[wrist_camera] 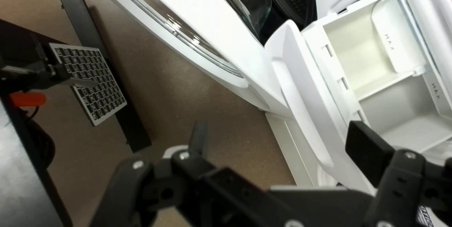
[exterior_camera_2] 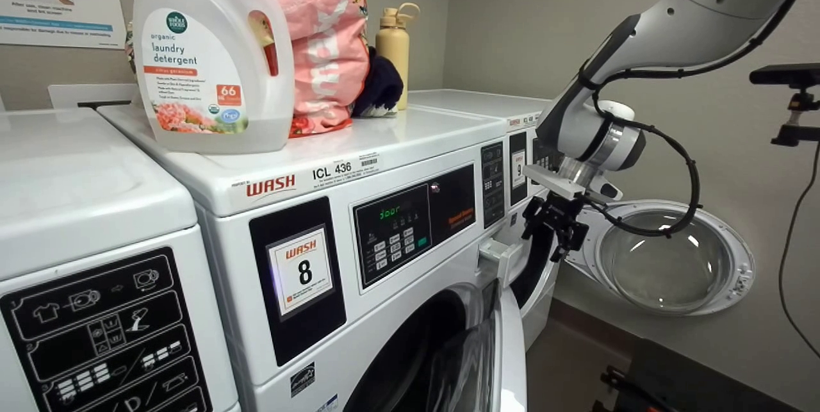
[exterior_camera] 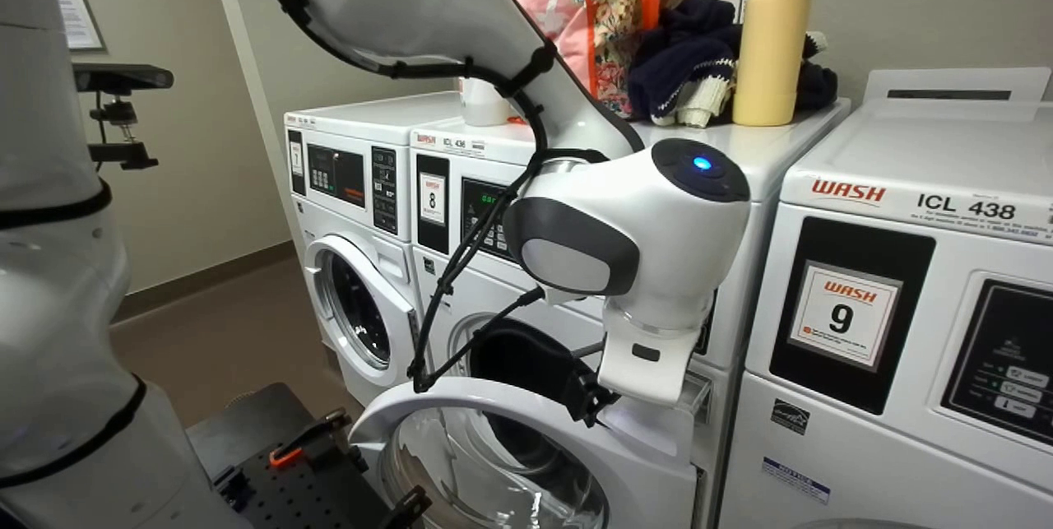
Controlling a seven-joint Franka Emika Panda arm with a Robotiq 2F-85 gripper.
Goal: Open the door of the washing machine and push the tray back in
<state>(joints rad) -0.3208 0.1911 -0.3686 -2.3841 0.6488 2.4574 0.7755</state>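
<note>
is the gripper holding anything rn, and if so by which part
Nothing is held: the gripper stands open, its fingers wide apart, with floor showing between one and the tray.

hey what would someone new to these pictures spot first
Probably the white robot arm, arching across an exterior view. Next, perhaps, the round door of washer 8, standing open, with the white tray pulled out close by. Atop that machine, the large detergent jug and pink floral bag may also stand out.
</note>
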